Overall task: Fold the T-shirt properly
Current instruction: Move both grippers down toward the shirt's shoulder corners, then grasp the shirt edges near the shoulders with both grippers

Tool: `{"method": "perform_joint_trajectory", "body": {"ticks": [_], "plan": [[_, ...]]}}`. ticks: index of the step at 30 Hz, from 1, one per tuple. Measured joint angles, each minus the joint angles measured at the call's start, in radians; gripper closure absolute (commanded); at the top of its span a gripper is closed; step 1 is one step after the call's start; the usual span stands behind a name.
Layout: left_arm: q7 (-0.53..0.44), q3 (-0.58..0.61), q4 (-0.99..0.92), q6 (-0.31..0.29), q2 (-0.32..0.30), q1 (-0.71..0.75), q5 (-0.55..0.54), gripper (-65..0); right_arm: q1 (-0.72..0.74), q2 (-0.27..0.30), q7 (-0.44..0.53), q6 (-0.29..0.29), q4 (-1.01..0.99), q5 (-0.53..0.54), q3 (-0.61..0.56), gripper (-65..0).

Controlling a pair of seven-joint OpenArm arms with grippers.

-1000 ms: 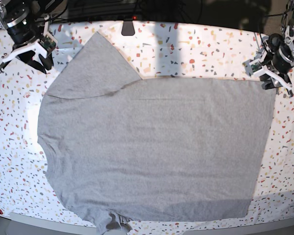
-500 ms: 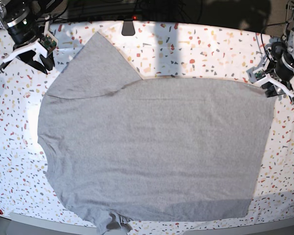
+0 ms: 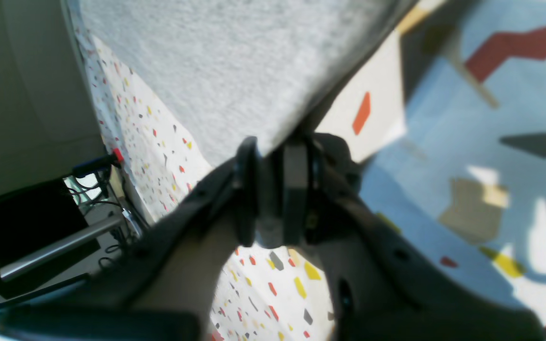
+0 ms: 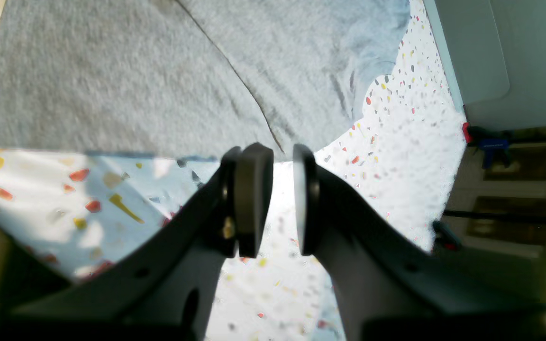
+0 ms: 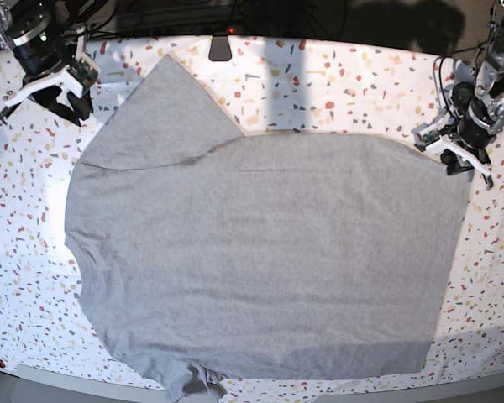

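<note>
At the hem corner of the T-shirt, my left gripper is closing its jaws at the fabric edge, judged to be for the hold needed for lifting that corner into a fold. My right gripper hangs beyond the sleeve, jaws slightly apart and empty. Spread flat, plain grey side up, the shirt covers most of the terrazzo-speckled desk. Sunlight and shadow patches cross the surface; cables lie behind it.
</note>
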Motion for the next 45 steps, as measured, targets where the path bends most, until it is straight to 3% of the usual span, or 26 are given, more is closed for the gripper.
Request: {"method": "perform_joint_trajectory", "body": {"ticks": [1, 4, 11, 15, 20, 38, 40, 43, 45], "plan": [[0.002, 0.001, 0.000, -0.001, 0.000, 0.000, -0.002, -0.6, 0.000, 0.003, 0.000, 0.029, 0.000, -0.006, 0.000, -16.0], [0.003, 0.003, 0.000, -0.002, 0.000, 0.000, -0.001, 0.0, 0.000, 0.006, 0.008, 0.050, -0.021, -0.008, 0.000, -23.2], [0.005, 0.003, 0.000, 0.000, 0.000, 0.000, -0.020, 0.0, 0.018, 0.019, 0.101, 0.031, -0.133, -0.103, -0.031, -23.2], [0.010, 0.004, -0.001, 0.019, 0.000, 0.002, -0.023, 0.0, 0.103, 0.076, 0.060, -0.014, -0.235, -0.111, -0.147, -23.2], [0.010, 0.005, -0.001, 0.035, 0.000, 0.003, -0.023, 0.0, 0.219, 0.143, -0.035, -0.030, -0.322, -0.137, -0.291, -23.2], [0.011, 0.005, -0.003, 0.034, 0.000, 0.003, -0.037, 0.0, 0.520, 0.200, -0.065, -0.045, -0.545, -0.123, -0.565, -23.2], [0.012, 0.004, -0.003, 0.035, 0.000, 0.003, -0.058, 0.0, 0.541, 0.200, -0.068, -0.018, -0.552, -0.123, -0.578, -23.2], [0.019, 0.005, -0.002, 0.037, 0.000, 0.003, -0.058, 0.0, 0.571, 0.201, -0.067, 0.092, -0.554, -0.124, -0.589, -23.2], [0.029, 0.005, -0.002, 0.038, 0.000, 0.003, -0.061, 0.0, 0.578, 0.207, -0.064, 0.090, -0.554, -0.124, -0.592, -23.2]]}}
